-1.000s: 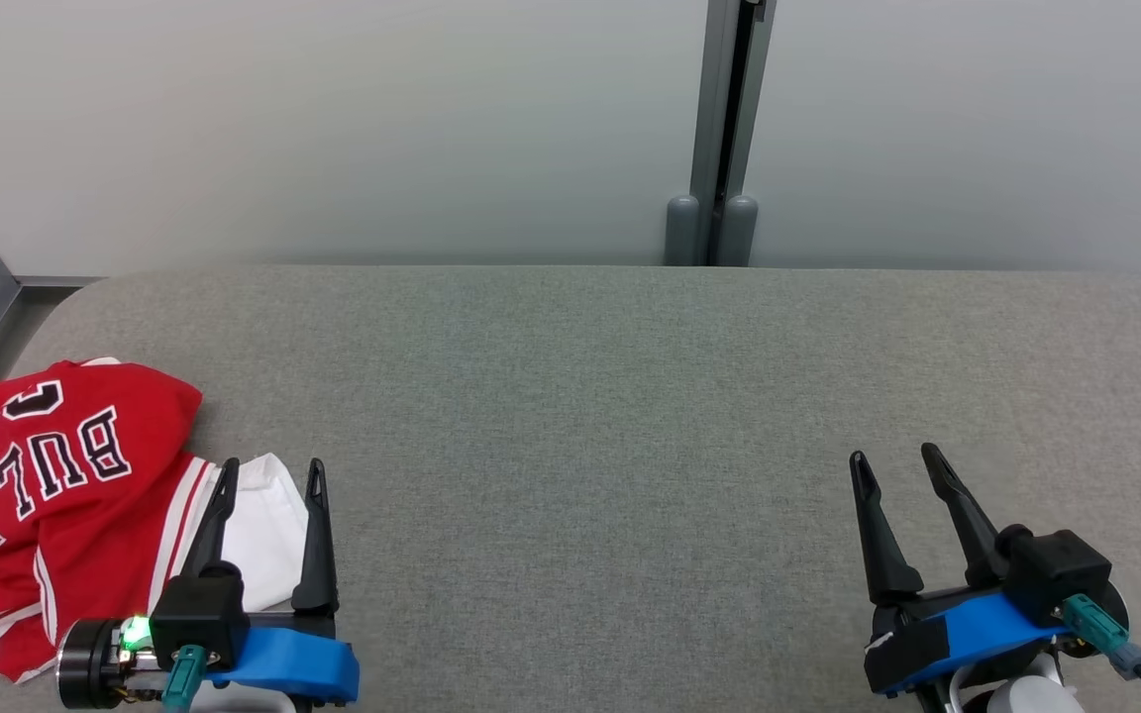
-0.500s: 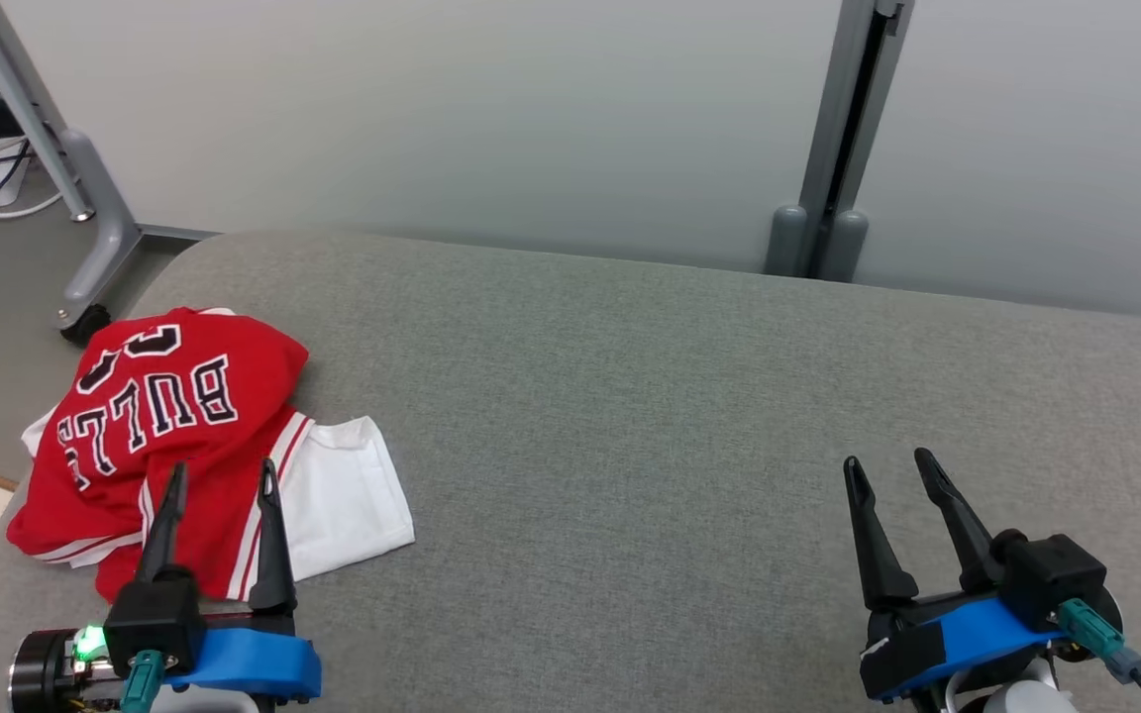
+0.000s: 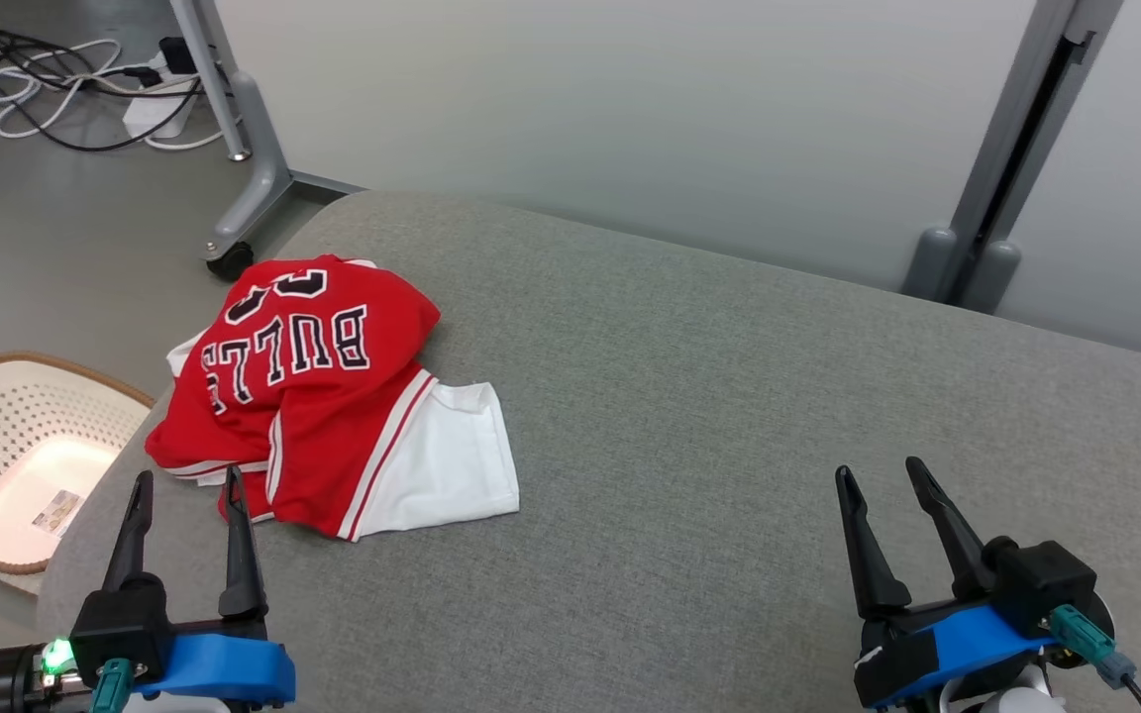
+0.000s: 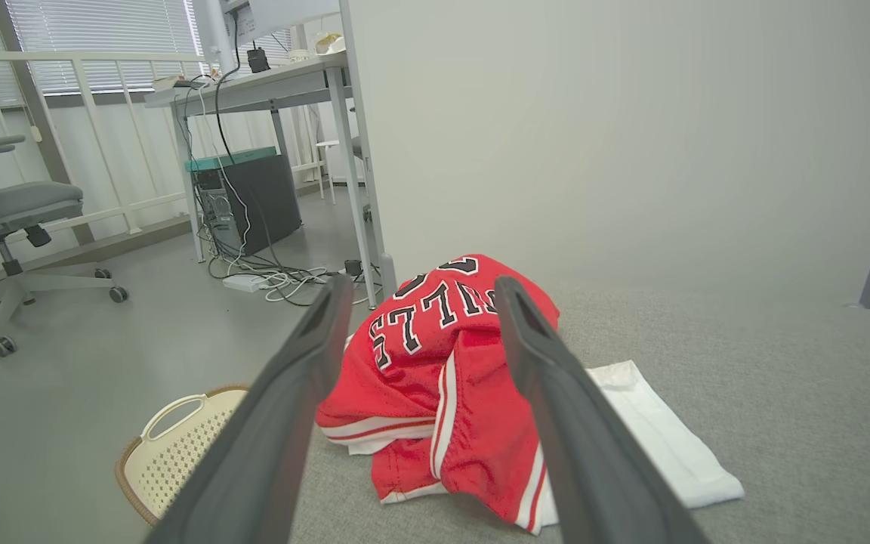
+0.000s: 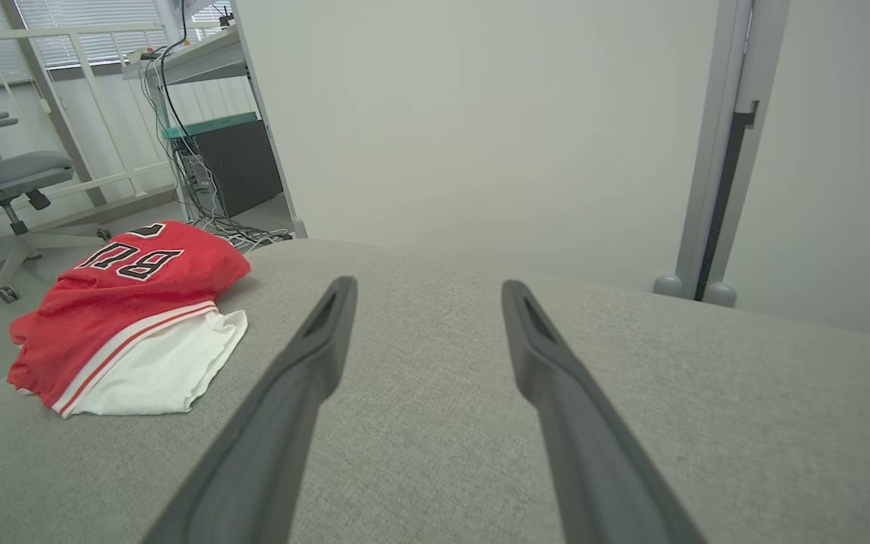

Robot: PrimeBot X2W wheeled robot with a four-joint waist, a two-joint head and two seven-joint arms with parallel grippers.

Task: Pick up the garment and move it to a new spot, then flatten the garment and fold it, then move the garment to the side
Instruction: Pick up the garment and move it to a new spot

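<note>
The garment [image 3: 323, 396] is a red jersey with black and white lettering and a white part, lying crumpled near the left end of the grey padded table [image 3: 709, 396]. It also shows in the left wrist view as a red heap [image 4: 450, 378] and at the left of the right wrist view [image 5: 133, 317]. My left gripper [image 3: 186, 485] hovers open just short of the garment's near edge, nothing between its fingers. My right gripper [image 3: 878, 473] stands open over bare table at the lower right, far from the garment.
A cream perforated basket [image 3: 16, 465] sits on the floor left of the table. A wheeled frame leg [image 3: 244, 188] and cables [image 3: 55, 89] lie beyond the table's far left corner. A grey post [image 3: 996, 198] stands against the wall behind.
The head camera has turned left, so the garment sits nearer the picture's middle and the basket has come into view. Both grippers stay open; the left one now shows short of the garment.
</note>
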